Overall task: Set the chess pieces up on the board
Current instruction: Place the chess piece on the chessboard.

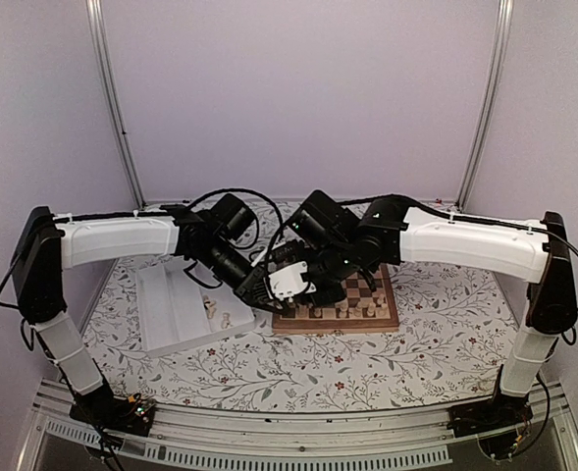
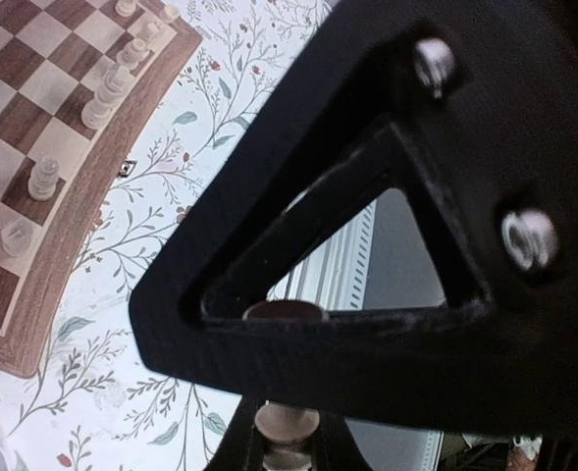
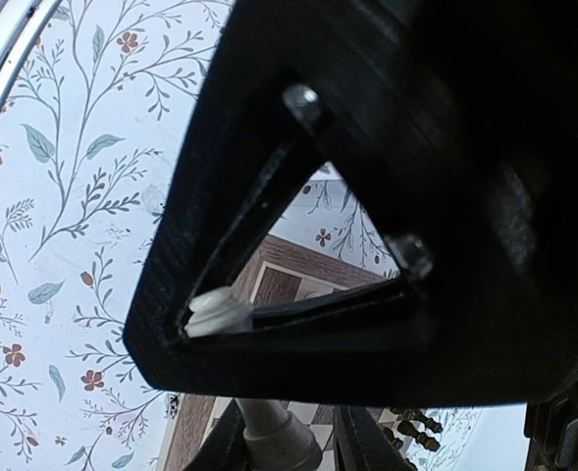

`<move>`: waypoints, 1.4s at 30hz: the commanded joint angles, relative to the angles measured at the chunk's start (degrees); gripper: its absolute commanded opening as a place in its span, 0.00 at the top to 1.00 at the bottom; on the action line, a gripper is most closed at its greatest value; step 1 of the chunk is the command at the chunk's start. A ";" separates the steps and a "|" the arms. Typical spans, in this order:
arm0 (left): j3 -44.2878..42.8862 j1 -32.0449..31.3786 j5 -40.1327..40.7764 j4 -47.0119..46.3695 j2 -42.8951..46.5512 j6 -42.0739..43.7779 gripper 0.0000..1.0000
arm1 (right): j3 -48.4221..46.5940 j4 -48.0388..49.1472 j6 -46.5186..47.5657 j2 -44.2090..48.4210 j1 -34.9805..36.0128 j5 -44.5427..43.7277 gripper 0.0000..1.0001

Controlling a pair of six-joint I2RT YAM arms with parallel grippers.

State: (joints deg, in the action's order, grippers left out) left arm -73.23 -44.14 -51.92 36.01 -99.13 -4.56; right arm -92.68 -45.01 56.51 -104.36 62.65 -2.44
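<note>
The wooden board [image 1: 367,304] lies right of centre, with pale chess pieces [image 1: 342,312] along its near edge. Both grippers meet over its left edge. My left gripper [image 1: 257,289] is shut on a pale cream chessman [image 2: 287,429], whose brown end shows through the finger frame. In the left wrist view, a row of pale pieces [image 2: 106,98] stands on the board [image 2: 33,294] at the upper left. My right gripper [image 1: 293,285] is shut on a pale cream chess piece [image 3: 269,432] above the board's corner [image 3: 284,267]. Its head [image 3: 213,309] shows through the finger frame.
A white compartment tray [image 1: 176,309] lies left of the board on the floral cloth, with a few small pieces [image 1: 215,312] near its right edge. Dark chessmen [image 3: 416,427] stand on the board's far side. Metal rails run along the table's near edge [image 1: 289,417].
</note>
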 commanded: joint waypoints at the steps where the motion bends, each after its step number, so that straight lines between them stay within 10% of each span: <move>1: -2.28 -0.51 -3.82 2.16 -1.75 2.46 0.97 | 0.66 2.67 0.74 0.32 0.43 0.77 0.75; 6: -2.79 -0.51 -1.48 2.31 -1.47 2.50 0.92 | 1.69 2.30 0.94 -0.39 0.36 0.37 0.93; 13: 3.67 0.37 16.27 -5.06 11.49 -1.26 0.69 | 3.70 3.01 -7.37 3.75 -5.33 15.88 0.94; 23: 26.36 -2.83 38.29 -45.80 36.59 -5.90 0.57 | 5.32 5.62 -22.97 5.50 -18.90 51.94 0.94; 42: 14.71 -9.21 33.08 -46.29 20.54 0.16 0.59 | 6.54 7.87 -27.86 5.56 -21.17 61.17 0.92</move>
State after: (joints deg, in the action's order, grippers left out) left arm -56.34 -52.62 -16.91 -9.76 -77.60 -5.15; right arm -86.91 -38.04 29.30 -99.83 41.39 57.14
